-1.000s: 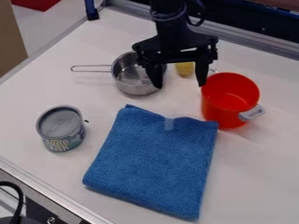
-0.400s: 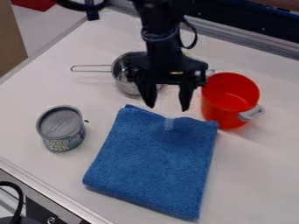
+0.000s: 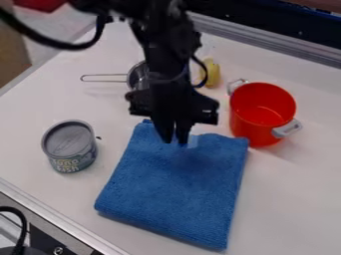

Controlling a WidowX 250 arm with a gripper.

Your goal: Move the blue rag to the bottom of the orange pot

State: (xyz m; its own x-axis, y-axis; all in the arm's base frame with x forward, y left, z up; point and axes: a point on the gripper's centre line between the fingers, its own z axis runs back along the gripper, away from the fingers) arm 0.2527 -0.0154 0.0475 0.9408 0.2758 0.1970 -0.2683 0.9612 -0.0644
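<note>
Robot arm blocks view of saucepan

The black arm [image 3: 166, 64] hides most of the steel pan [image 3: 136, 74] and the blue cloth's [image 3: 176, 194] upper edge in part; the picture's top edge crops the arm.

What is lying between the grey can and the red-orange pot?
The upper part of the blue rag lies between the can and the pot, with the tool at it, in the camera view.
</note>
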